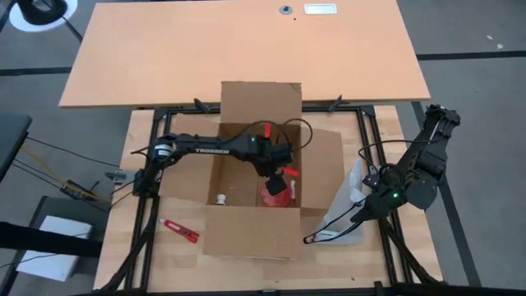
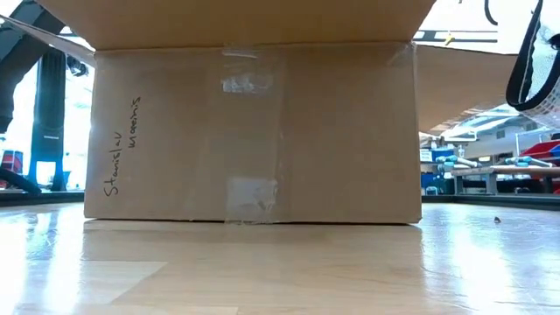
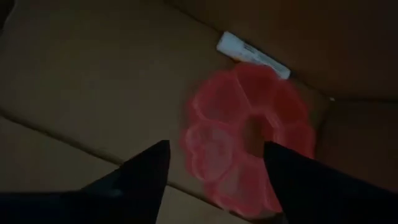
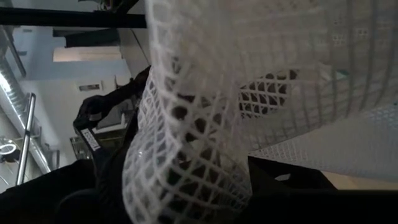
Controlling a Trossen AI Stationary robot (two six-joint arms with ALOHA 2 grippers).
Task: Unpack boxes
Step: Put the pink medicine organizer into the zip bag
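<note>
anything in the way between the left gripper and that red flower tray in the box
Nothing visible. The left gripper hangs open inside the cardboard box, right over the red flower-shaped tray; a white tube lies beyond it.

Left arm (image 1: 215, 145) stretched out toward the right, wrist bent downward. Left gripper (image 3: 214, 171) pointing down, fingers (image 3: 146, 168) spread apart. Right arm (image 1: 419, 160) folded, right gripper (image 1: 366, 197) closed.

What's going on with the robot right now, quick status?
Left gripper open inside the carton, fingers above a red flower-shaped tray. Right gripper shut on white mesh bag beside carton. White tube near tray; nothing blocking.
</note>
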